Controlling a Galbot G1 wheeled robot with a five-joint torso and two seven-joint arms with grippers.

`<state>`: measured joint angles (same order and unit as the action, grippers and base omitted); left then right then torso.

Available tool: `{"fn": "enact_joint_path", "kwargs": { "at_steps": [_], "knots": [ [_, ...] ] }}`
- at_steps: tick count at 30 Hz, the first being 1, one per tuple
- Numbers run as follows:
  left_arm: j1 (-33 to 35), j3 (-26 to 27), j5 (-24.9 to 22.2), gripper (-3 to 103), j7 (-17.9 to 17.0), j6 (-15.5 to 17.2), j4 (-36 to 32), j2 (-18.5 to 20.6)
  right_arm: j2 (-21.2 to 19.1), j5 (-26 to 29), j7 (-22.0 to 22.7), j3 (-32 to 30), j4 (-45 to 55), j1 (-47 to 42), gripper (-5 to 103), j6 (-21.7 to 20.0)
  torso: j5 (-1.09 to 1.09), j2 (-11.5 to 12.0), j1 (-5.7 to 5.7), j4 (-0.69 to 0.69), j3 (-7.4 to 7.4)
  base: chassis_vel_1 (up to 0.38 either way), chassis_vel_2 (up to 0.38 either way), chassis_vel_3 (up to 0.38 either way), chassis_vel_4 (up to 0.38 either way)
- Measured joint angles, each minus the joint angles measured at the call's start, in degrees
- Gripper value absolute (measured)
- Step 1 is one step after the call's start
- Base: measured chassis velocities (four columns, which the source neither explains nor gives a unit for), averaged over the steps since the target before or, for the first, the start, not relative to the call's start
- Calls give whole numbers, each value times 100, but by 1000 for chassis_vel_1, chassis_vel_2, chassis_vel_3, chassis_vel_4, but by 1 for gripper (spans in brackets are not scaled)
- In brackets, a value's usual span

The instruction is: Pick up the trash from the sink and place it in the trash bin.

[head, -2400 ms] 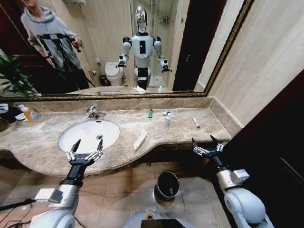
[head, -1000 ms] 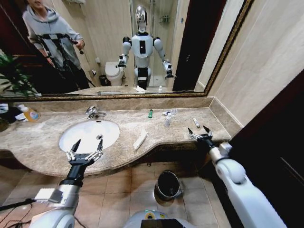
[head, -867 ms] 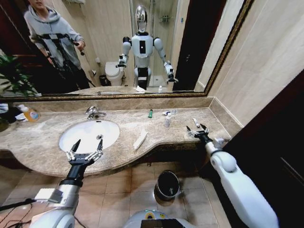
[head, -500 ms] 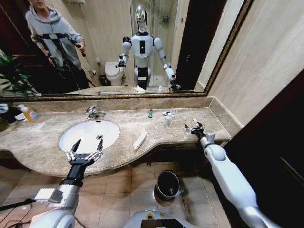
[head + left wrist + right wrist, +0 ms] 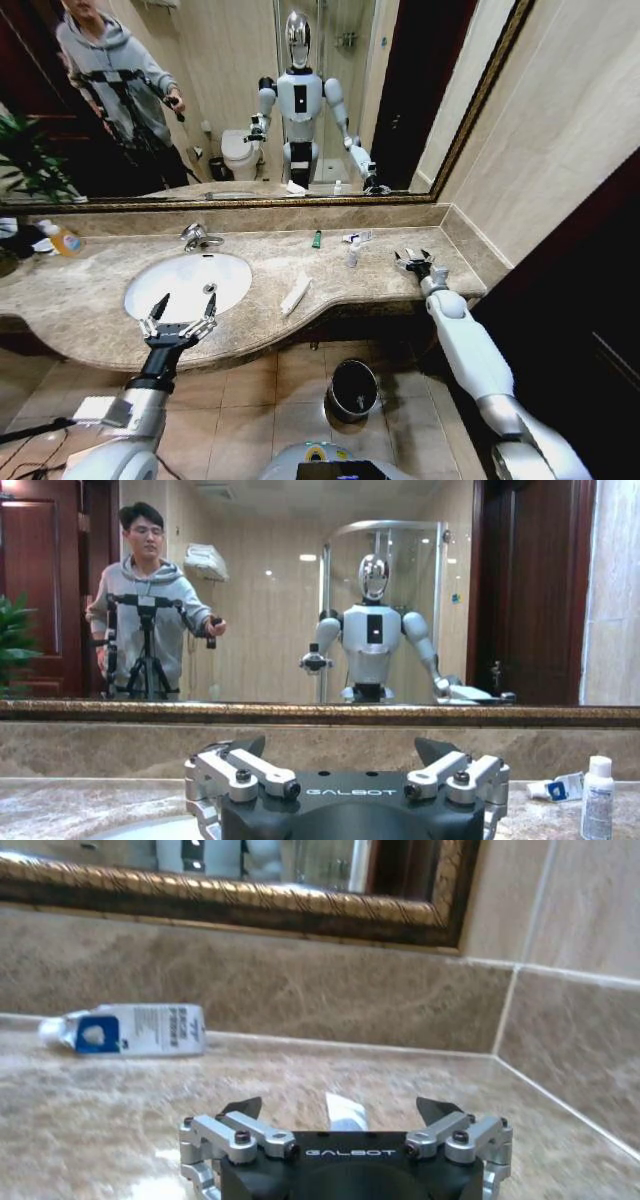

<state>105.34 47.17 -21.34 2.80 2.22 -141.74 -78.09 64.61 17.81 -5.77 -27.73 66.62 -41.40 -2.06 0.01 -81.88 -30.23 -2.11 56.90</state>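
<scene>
— Head view: what changed?
— My right fingers (image 5: pixel 411 262), spread wide, had reached from the table edge to the thin white stick (image 5: pixel 413 253). Left fingers (image 5: pixel 179 318) hung wide at the sink (image 5: pixel 150 272); trash bin (image 5: pixel 353 388) on the floor.
— Right wrist?
— Stick (image 5: pixel 342 1111) between my empty fingers, grasp-ready.

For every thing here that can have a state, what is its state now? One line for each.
Left end effector: open, at the front rim of the sink.
Right end effector: open, over the thin white stick, holding nothing.
Long flat white packet: lying flat on the countertop.
Trash bin: upright on the floor.
</scene>
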Motion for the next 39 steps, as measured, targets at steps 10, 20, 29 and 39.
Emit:
{"fn": "enact_joint_path", "kwargs": {
  "at_steps": [10,20,29,39],
  "knots": [
    [0,0,0,100,0,0,0,0,-50,53,-137,-141,98,-281,94,-142,-3,-1,1,0,-1,0,0,0,0],
    [0,0,0,100,0,0,0,0,-150,417,-3,-213,345,-475,56,-381,-1,-1,0,-1,-1,0,0,0,0],
    [0,0,0,100,0,0,0,0,-274,596,-19,-371,605,-804,23,-409,-1,-1,0,0,0,0,0,0,0],
    [0,0,0,100,0,-1,0,0,-421,735,-22,-561,1249,-1295,18,-414,0,0,0,1,0,0,0,0,0]
  ]
}}
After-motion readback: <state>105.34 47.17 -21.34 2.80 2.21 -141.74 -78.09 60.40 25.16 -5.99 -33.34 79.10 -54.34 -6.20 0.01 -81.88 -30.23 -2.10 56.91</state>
